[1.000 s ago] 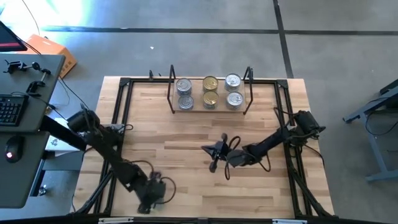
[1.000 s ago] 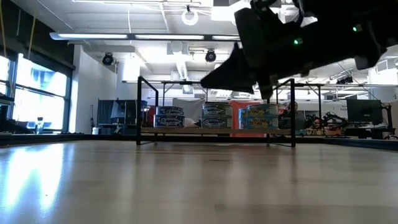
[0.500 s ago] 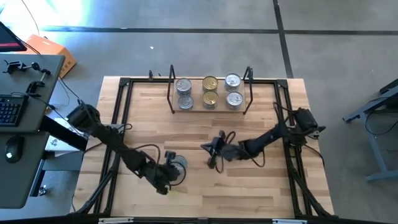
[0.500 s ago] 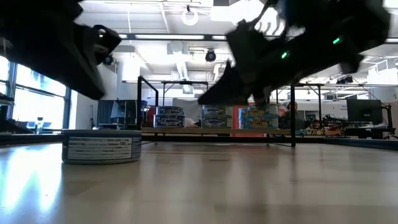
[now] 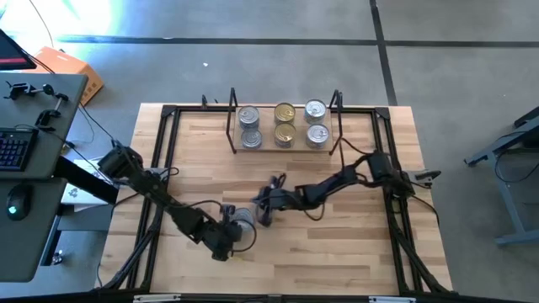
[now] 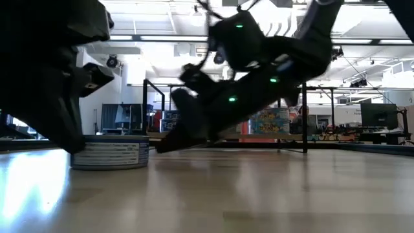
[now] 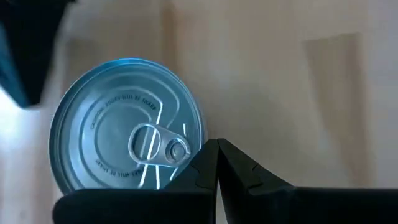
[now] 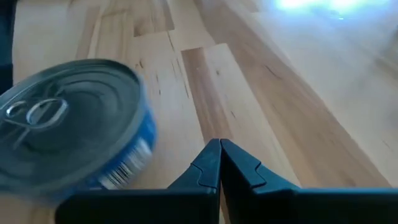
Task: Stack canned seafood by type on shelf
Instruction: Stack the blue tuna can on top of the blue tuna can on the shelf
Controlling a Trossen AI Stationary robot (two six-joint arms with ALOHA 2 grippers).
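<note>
A flat tin with a silver pull-tab lid [image 5: 242,220] [image 7: 127,152] stands upright on its base on the tabletop, left of centre and toward the near edge. My left gripper [image 5: 232,234] [image 7: 216,152] is shut at the tin's near side. My right gripper [image 5: 262,214] [image 8: 219,154] is also shut and slants down just right of the tin [image 8: 68,127], a small gap away. The shelf [image 5: 264,143] stands at the far edge. Several tins stand on its board in three columns: silver lids [image 5: 249,126], gold lids [image 5: 285,123], silver lids [image 5: 316,121]. My left gripper lies with its shut fingers [image 7: 208,158] against the tin's rim and side wall [image 7: 200,146], on the side toward the table's near edge. The fingers slant steeply down from the near left. The tin stands flat on the table, lid up.
The black frame [image 5: 160,168] of the table runs along its left, right and far edges. Bare wood [image 5: 337,252] lies right of the tin and between it and the shelf. A desk with a keyboard [image 5: 17,147] stands beyond the left edge.
My left gripper has swung from the near edge toward the table's middle, turning at the wrist. The tin, unseen a second ago, now stands beside it. My right gripper has moved left and down, from the table's centre to just beside the tin. Both have stayed shut.
</note>
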